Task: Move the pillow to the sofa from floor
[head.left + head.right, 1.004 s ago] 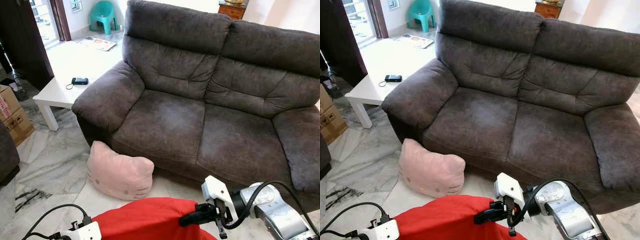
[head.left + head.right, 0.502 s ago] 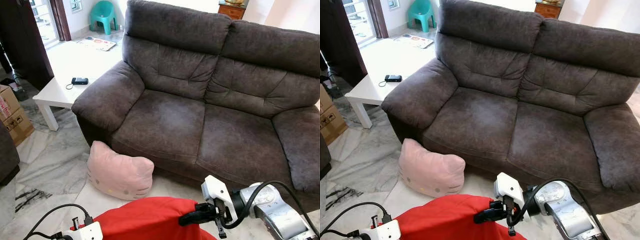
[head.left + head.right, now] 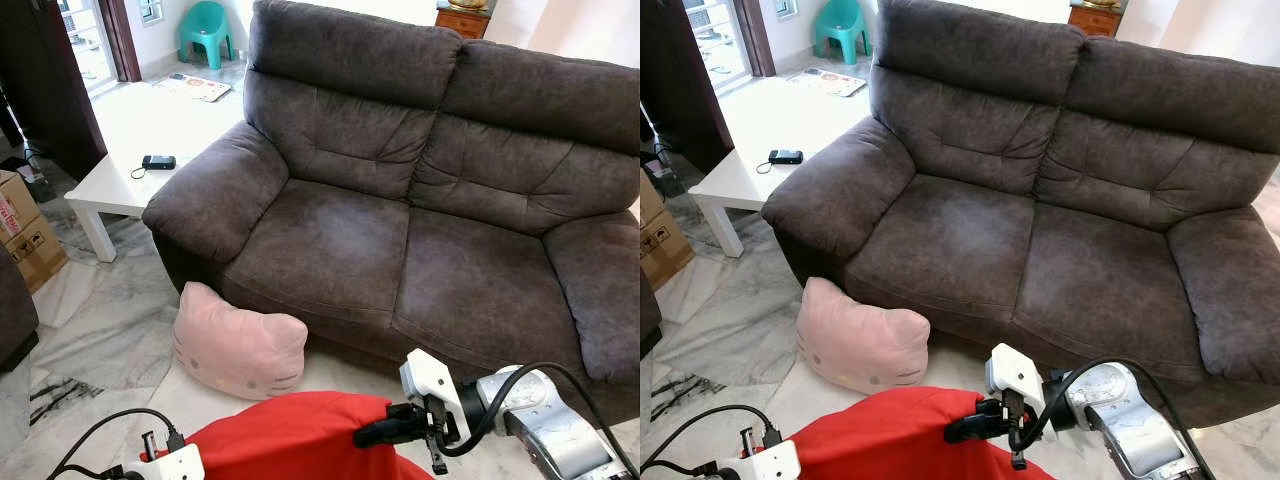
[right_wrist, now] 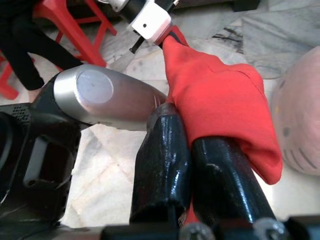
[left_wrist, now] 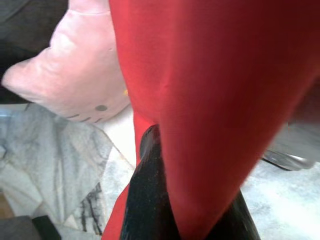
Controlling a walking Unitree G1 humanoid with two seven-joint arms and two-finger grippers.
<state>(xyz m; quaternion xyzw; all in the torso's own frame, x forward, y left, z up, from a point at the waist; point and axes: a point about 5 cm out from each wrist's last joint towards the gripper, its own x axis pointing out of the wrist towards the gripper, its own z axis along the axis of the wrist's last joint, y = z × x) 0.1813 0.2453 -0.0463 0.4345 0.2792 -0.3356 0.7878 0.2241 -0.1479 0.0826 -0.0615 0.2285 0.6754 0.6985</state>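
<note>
The right gripper (image 3: 392, 432) has edged leftward, both grippers pinching the red cloth (image 3: 290, 440), not yet lifted onto the sofa (image 3: 400, 240).

The right gripper (image 4: 192, 165) pinches the edge of a red cloth (image 4: 215, 100) between its two black fingers (image 4: 162, 160). The left gripper (image 4: 150, 22) grips the cloth's left end. A pink cushion (image 4: 302, 130) lies just beside, on marble floor (image 4: 100, 170).

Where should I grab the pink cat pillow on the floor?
Pinch the top edge of the pink cat pillow from above. It stands upright on the floor with its back against the sofa front, leaving the top free.
</note>
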